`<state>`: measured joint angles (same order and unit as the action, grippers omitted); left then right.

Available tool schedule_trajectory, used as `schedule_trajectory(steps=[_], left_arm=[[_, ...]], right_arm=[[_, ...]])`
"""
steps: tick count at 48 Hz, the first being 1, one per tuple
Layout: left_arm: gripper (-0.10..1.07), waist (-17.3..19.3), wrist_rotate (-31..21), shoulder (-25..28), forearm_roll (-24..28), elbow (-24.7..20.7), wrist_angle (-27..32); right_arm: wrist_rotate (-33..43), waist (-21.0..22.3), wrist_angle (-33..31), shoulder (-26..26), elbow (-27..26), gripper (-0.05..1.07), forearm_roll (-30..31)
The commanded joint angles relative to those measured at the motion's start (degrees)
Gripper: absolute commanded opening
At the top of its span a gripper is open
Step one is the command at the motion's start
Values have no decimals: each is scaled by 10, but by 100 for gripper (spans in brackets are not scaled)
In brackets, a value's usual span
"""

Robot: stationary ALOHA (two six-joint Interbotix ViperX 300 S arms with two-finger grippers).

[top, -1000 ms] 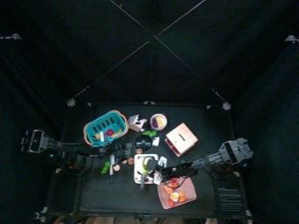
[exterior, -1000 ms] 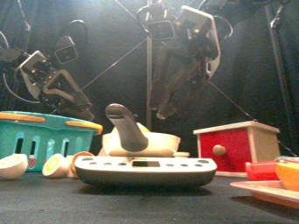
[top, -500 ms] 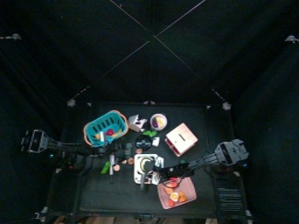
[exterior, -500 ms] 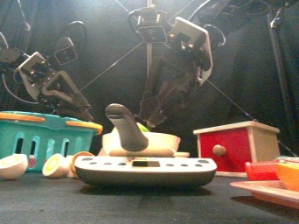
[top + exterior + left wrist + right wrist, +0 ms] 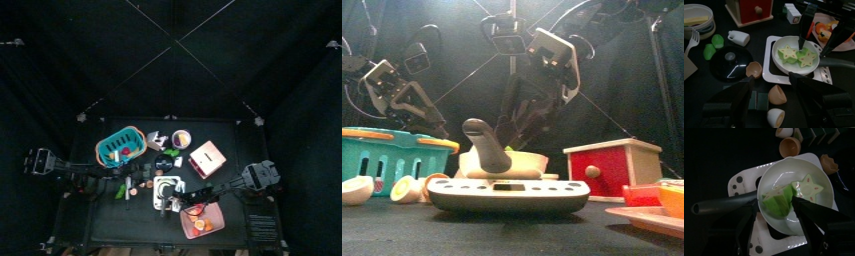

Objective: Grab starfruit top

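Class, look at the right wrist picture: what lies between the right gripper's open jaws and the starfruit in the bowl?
Nothing: the right gripper hangs open just over the starfruit in the white bowl.

I see a red box (image 5: 611,166) with a round knob at the right of the table — a teal basket (image 5: 393,155) stands at the far left. Between them, up front, sits a white toy stove (image 5: 509,195) with a white bowl (image 5: 528,162) on it and a dark handle (image 5: 484,140) rising beside the bowl. Broken eggshell halves (image 5: 406,188) lie just beside the basket. From my left wrist camera I also make out a black pot lid (image 5: 729,63), a small white cup (image 5: 739,37) and two green pieces (image 5: 713,45) near it — and a pink tray (image 5: 652,218) lies at the front right corner.
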<state>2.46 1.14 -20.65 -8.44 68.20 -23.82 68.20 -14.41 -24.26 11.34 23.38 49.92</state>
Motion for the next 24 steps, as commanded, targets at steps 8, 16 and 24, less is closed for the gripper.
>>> schedule_trajectory(steps=[8,16,24], left_arm=[[92,2,1,-1,1,-3,-2],[92,3,1,-1,1,-4,-2],[92,3,1,-1,1,-4,-2]], right_arm=[[0,10,-1,-12,-11,89,-6],[0,13,-1,-12,-13,89,-7],[0,14,-1,-12,-11,87,-8]])
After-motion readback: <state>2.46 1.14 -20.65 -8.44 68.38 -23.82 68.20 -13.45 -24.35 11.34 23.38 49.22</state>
